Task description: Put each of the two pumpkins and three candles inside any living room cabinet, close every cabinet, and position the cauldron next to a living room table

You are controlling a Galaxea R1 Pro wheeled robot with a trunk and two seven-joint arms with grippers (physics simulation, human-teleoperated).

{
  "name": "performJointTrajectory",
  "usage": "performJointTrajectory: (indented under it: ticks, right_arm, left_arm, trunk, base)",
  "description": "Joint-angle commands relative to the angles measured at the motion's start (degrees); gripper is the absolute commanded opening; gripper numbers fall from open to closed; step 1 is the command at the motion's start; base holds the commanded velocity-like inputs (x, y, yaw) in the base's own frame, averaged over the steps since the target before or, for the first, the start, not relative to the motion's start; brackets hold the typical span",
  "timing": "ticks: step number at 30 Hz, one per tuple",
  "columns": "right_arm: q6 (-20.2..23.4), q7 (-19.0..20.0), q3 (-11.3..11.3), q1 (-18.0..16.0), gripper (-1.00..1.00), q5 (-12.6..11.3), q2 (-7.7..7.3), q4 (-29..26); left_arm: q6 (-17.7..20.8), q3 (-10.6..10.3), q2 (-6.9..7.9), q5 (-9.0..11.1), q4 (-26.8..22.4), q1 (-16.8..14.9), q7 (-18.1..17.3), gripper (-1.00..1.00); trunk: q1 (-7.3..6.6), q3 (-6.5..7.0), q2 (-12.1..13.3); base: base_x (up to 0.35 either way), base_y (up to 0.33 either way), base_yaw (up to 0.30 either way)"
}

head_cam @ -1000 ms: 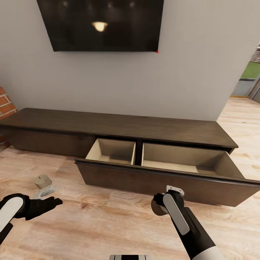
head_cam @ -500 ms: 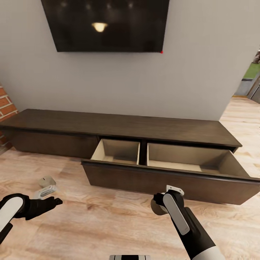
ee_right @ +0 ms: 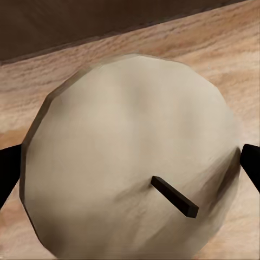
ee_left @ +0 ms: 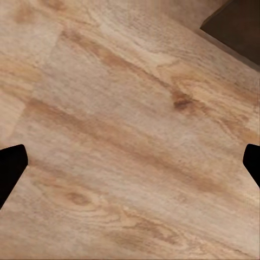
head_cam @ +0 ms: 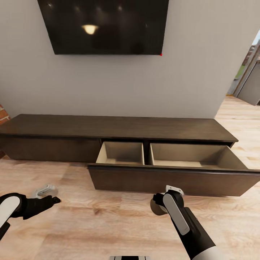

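Note:
The cabinet (head_cam: 119,127) is a long dark-brown unit against the wall. Its wide drawer (head_cam: 166,179) is pulled out, with two pale beige compartments that hold nothing I can see. My right gripper (head_cam: 156,207) hovers low over the floor just in front of the drawer front, shut on a pale grey candle (ee_right: 130,162) with a dark wick; the candle (head_cam: 155,209) peeks out beside the wrist. My left gripper (head_cam: 55,199) is open to the left over bare plank floor, with both fingertips (ee_left: 11,162) wide apart. The pumpkins, cauldron and table are out of view.
A black wall TV (head_cam: 104,25) hangs above the cabinet. A sliver of red brick (head_cam: 1,112) shows at the left edge and a doorway (head_cam: 249,79) opens at the right. Light wood floor (head_cam: 108,224) lies between me and the drawer.
The head view has swung, so the cabinet now sits squarer and lower in the picture. A pale candle on the floor by my left gripper is now hidden. Both arms hold their pose.

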Motion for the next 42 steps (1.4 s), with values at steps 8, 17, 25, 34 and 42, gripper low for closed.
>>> performJointTrajectory:
  ticks: [8,17,25,34,42]
  right_arm:
    - [0.13,0.18,0.05,-0.05,-1.00,-0.46,-0.01,0.17]
    - [0.19,0.59,-0.03,-0.05,-1.00,-0.46,-0.03,0.39]
    - [0.19,0.60,-0.03,-0.05,-1.00,-0.46,-0.01,0.42]
    - [0.20,0.68,-0.03,-0.05,-1.00,-0.52,-0.01,0.43]
    - [0.22,0.65,-0.02,-0.05,-1.00,-0.49,-0.01,0.41]
  left_arm:
    - [-0.05,-0.07,0.01,0.58,-0.01,-0.06,0.66,1.00]
    - [-0.20,0.08,0.04,0.35,0.12,-0.04,1.36,1.00]
    - [-0.21,0.17,0.06,0.32,0.16,-0.03,1.47,1.00]
    - [-0.21,0.18,0.17,0.28,0.19,-0.03,1.48,1.00]
    - [-0.21,2.97,0.05,0.16,0.42,-0.04,1.32,1.00]
  trunk:
    - [-0.01,0.09,-0.02]
    - [-0.01,0.12,-0.02]
    - [-0.01,0.12,-0.02]
    - [-0.01,0.32,-0.02]
    - [-0.01,0.42,-0.02]
  base:
    - [0.027,0.318,-0.185]
    - [0.047,0.114,-0.054]
    - [0.165,0.267,-0.025]
    - [0.099,0.309,-0.155]
    - [0.020,0.223,-0.088]
